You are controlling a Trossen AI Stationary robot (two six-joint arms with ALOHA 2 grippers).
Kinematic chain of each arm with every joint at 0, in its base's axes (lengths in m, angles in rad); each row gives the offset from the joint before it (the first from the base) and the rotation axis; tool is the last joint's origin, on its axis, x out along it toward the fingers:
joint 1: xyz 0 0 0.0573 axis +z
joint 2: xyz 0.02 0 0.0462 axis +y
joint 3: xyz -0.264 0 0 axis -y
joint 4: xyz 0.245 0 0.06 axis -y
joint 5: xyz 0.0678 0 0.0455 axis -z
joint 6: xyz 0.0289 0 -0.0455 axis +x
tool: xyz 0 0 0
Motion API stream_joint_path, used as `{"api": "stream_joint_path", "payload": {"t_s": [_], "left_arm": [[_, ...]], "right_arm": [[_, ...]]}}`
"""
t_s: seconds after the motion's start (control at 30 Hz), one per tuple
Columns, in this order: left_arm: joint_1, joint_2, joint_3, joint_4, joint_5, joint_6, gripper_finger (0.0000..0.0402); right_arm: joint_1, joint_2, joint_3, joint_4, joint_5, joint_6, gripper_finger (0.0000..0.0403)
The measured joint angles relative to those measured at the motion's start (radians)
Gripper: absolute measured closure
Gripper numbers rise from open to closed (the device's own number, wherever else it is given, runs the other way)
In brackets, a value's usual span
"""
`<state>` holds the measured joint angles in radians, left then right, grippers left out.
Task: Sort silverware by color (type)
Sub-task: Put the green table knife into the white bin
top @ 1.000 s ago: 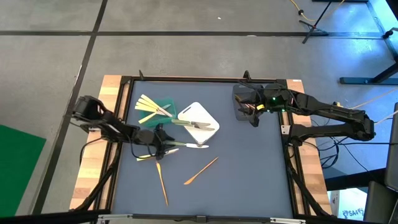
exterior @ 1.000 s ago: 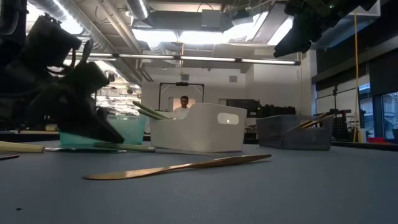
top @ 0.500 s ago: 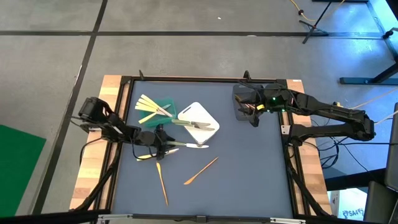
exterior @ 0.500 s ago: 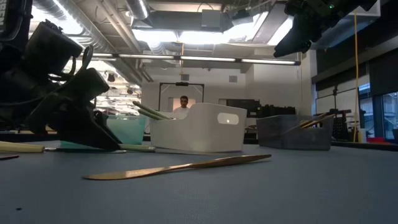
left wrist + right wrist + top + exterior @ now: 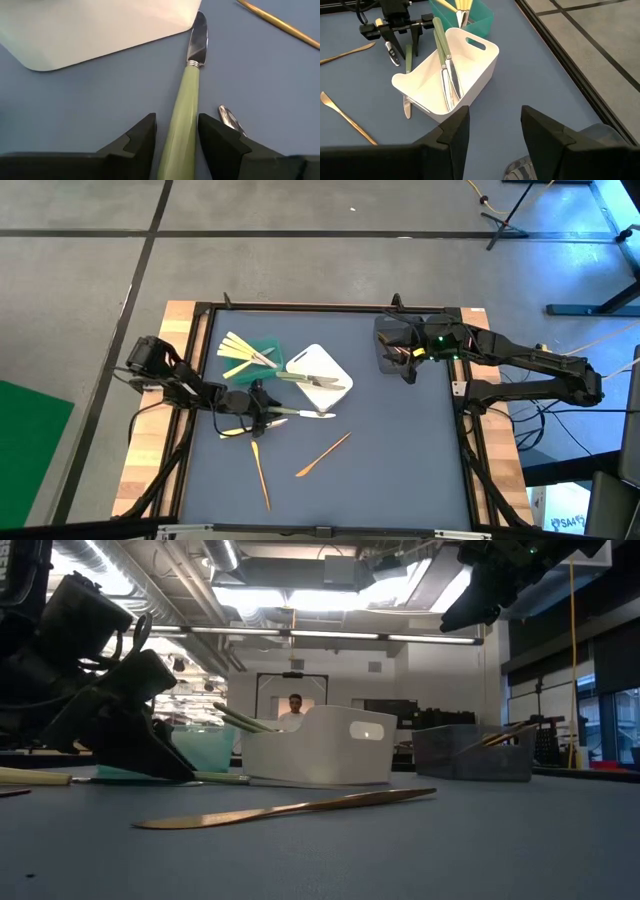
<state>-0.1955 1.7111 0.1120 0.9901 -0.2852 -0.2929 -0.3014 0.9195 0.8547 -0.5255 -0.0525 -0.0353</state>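
Observation:
A green-handled knife (image 5: 187,100) lies flat on the blue mat just near of the white bin (image 5: 320,370). My left gripper (image 5: 177,135) is low over it and open, one finger on either side of the handle. The white bin holds two more green-handled knives (image 5: 447,70). Yellow utensils (image 5: 238,348) lean in the green bin (image 5: 265,352). Gold ones stand in the grey bin (image 5: 475,752), and two more (image 5: 322,455) (image 5: 260,475) lie on the mat. My right gripper (image 5: 492,135) hangs open high over the grey bin, with nothing in it.
A silver utensil tip (image 5: 230,120) lies close beside my left gripper's finger. A yellow utensil (image 5: 235,430) lies on the mat by the left arm. A person stands in the room beyond the table. The mat's near and right parts are open.
My left gripper has sunk a little toward the table over the green-handled knife, tipping slightly, and then kept still. Its fingers stand as far apart as before. The knife has not moved.

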Motion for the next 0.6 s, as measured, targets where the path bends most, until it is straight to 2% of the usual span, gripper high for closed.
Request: {"api": "stream_joint_path", "payload": {"t_s": [0.17, 0.6], "left_arm": [[0.000, -0.001, 0.000, -0.017, -0.001, 0.011, 0.0268], [0.002, -0.001, 0.000, -0.027, -0.002, 0.014, 0.0331]], "right_arm": [[0.000, 0.000, 0.000, 0.000, 0.000, 0.000, 0.0236], [0.000, 0.000, 0.000, 0.000, 0.000, 0.000, 0.0236]]}}
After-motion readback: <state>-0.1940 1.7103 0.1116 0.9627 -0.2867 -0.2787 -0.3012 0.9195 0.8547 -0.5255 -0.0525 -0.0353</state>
